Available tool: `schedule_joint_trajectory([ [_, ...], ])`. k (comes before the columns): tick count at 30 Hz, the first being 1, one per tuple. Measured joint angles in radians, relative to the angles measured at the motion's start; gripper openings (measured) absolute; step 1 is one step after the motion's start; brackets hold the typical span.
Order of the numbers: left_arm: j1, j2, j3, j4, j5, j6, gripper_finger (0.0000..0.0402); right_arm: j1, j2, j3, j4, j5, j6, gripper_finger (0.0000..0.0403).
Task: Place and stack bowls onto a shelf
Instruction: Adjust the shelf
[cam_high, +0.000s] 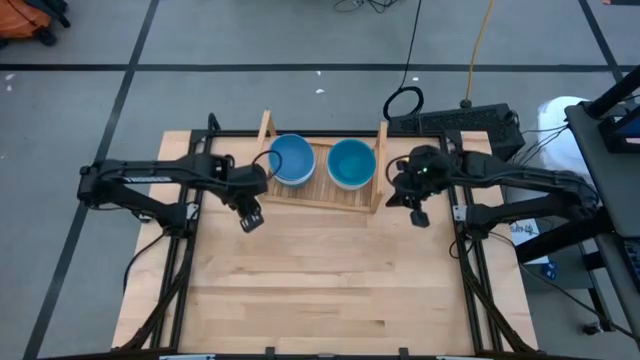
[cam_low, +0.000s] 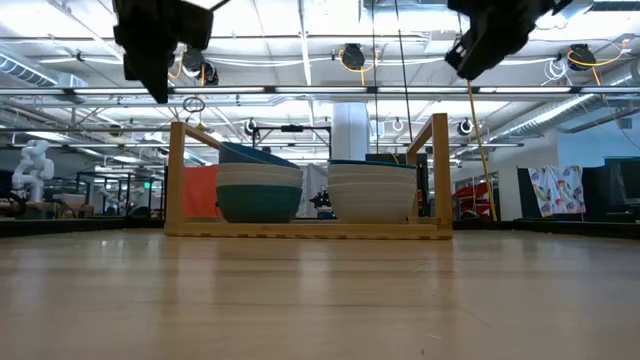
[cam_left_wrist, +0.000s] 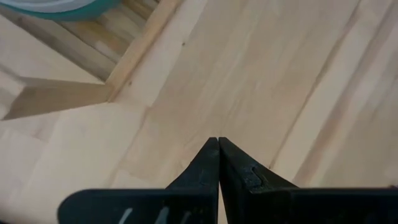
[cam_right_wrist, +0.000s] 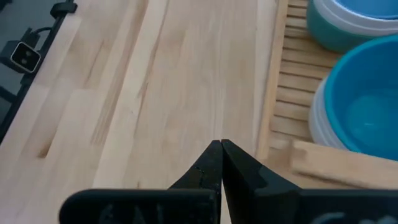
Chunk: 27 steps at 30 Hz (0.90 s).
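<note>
A: Start with the left gripper. How do the fingers stand?

B: Pressed together tip to tip, holding nothing. It hangs above bare table, and the shelf corner lies just ahead of it and to one side.

A: And from overhead?

B: The left gripper sits just outside the shelf's near left corner, clear of the side board. The left stack of bowls, blue on top, is the nearest thing to it, inside the shelf.

A: The right gripper?

B: Same story: fingers closed on each other, empty, over the tabletop. The shelf's side board runs just beside its tips, and beyond that board sits a blue bowl topping white ones.

A: Where is it overhead?

B: The right gripper is just outside the right side board, near the right stack of bowls.

A: And level with the table?

B: Both stacks rest side by side on the slatted base between the uprights. The left stack has a dark teal bowl at the bottom and its top bowl sits tilted; the right stack is mostly white. Both grippers hang well above the shelf.
</note>
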<state>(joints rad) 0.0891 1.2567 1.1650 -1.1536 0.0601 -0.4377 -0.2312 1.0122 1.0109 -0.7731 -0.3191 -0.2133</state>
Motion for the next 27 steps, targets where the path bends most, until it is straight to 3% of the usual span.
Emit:
schedule_joint_trajectory([
  [11, 0.051, 0.000, -0.184, 0.114, -0.009, 0.083, 0.0001, 0.024, 0.000, -0.191, 0.297, -0.001, 0.062, 0.0000],
  [23, 0.192, 0.000, -0.329, 0.349, -0.018, 0.199, 0.0001, 0.001, 0.001, -0.265, 0.426, 0.003, 0.152, 0.0000],
  [27, 0.232, 0.000, -0.347, 0.355, -0.009, 0.239, 0.0001, -0.005, 0.018, -0.299, 0.490, 0.005, 0.186, 0.0000],
])
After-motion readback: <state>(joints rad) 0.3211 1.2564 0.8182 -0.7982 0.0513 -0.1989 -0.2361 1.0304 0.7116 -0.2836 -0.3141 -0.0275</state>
